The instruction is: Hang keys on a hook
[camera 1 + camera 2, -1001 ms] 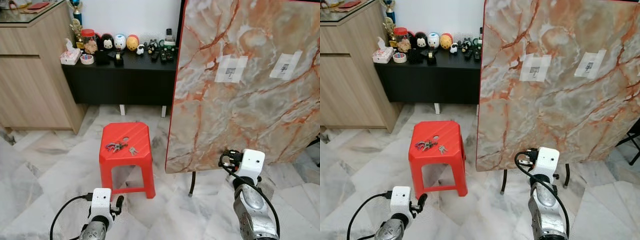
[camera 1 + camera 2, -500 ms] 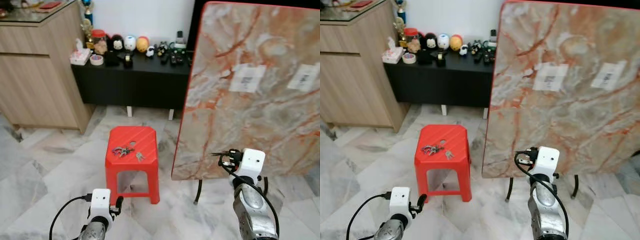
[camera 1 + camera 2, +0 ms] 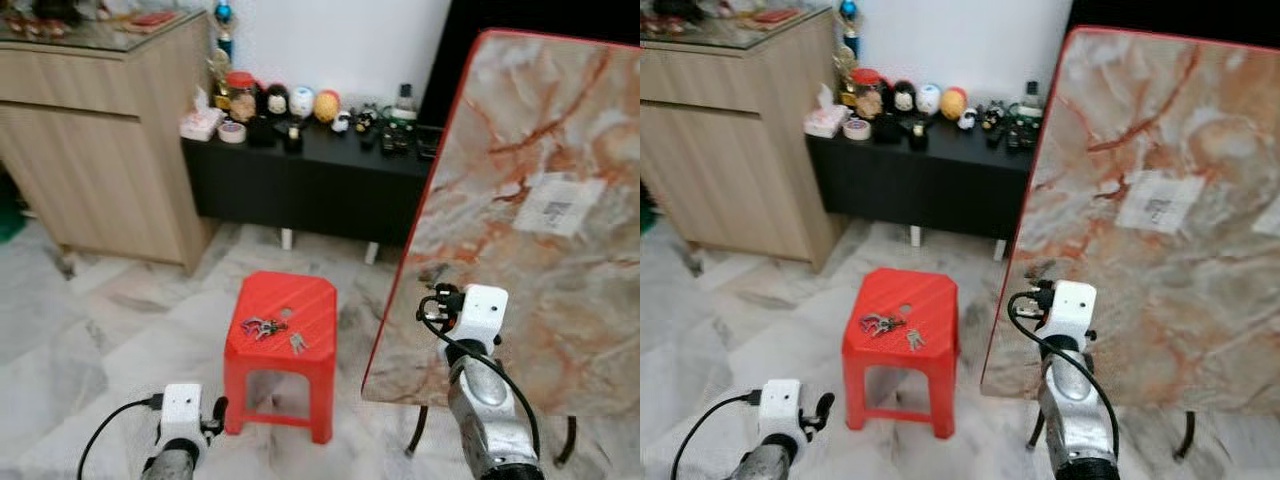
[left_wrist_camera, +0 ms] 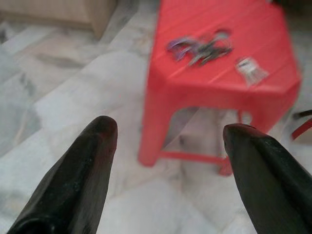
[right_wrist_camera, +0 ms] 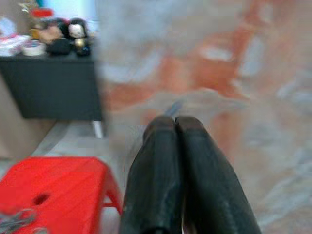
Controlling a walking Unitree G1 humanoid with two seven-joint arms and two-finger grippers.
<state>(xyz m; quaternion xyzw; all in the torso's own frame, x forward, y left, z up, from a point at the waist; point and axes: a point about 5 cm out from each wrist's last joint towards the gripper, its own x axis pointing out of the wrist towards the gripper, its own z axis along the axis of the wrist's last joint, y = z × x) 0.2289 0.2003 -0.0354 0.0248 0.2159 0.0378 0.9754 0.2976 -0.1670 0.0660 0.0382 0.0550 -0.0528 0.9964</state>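
Keys [image 3: 262, 326] lie in a loose bunch on top of the red stool [image 3: 315, 310], w/ a smaller separate key/tag [image 3: 297, 343] just beside them. Nothing's holding them yet. Your left gripper [image 4: 165, 141] sits low and short of the stool, fingers spread wide, aimed at its seat. Right gripper [image 5: 176, 127] is up nr the marble-pattern board [image 3: 520, 240], fingers pressed together, empty.

Handling, my guess: light, hard metal, floppy as a bunch, so the bits will swing and slide on smooth plastic. Pinch the ring or thickest cluster, not one flat key lying flush on the seat. A hook seems to sit on the white patch [image 3: 556, 206] on the board, but it's too small to confirm.
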